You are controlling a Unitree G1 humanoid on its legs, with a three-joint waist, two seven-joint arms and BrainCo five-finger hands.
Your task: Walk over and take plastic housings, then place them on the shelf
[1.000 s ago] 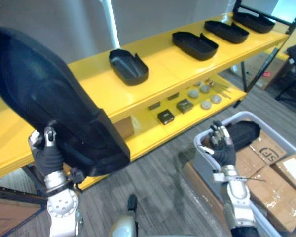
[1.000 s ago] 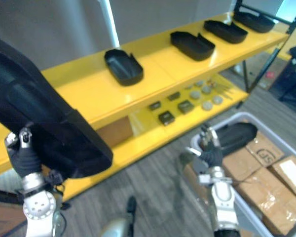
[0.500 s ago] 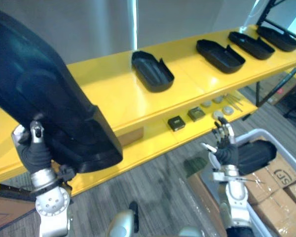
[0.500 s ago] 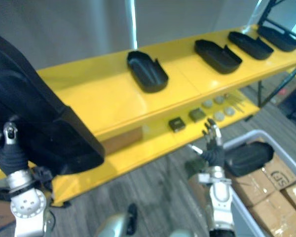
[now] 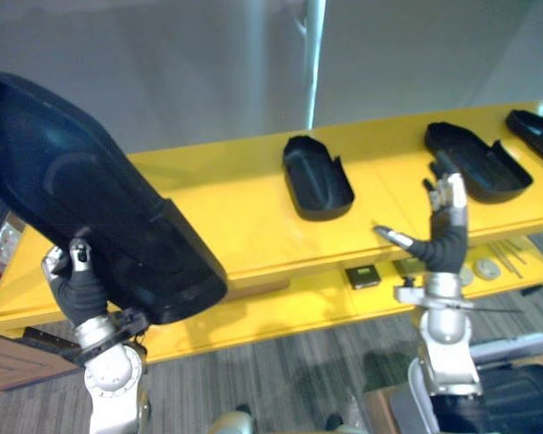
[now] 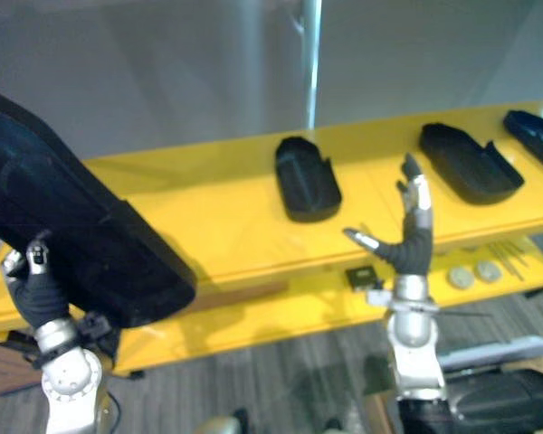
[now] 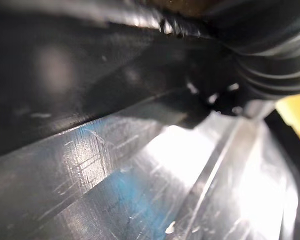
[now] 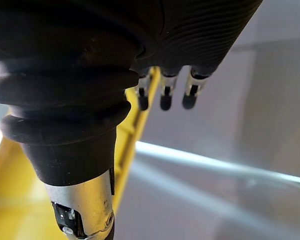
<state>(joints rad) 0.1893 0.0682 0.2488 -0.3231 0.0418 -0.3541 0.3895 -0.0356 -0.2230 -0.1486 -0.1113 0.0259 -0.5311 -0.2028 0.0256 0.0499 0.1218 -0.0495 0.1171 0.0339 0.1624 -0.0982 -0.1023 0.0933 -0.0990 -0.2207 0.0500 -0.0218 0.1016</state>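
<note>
Turned since a second ago to face the yellow shelf [image 5: 235,208] squarely. Pinches the black plastic housing [image 5: 81,217] by its lower rim in the left hand [image 5: 77,289], above the shelf's left end; likely stiff, light, slick, so needs rim grip. Holds right hand [image 5: 443,244] raised, spread, empty.

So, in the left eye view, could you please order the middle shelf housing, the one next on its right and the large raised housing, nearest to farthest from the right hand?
From the right hand:
1. Right-neighbour housing, on the top shelf, just beyond the hand.
2. Middle shelf housing, same shelf, toward the robot's left.
3. Large housing, far left, at the left hand.
</note>
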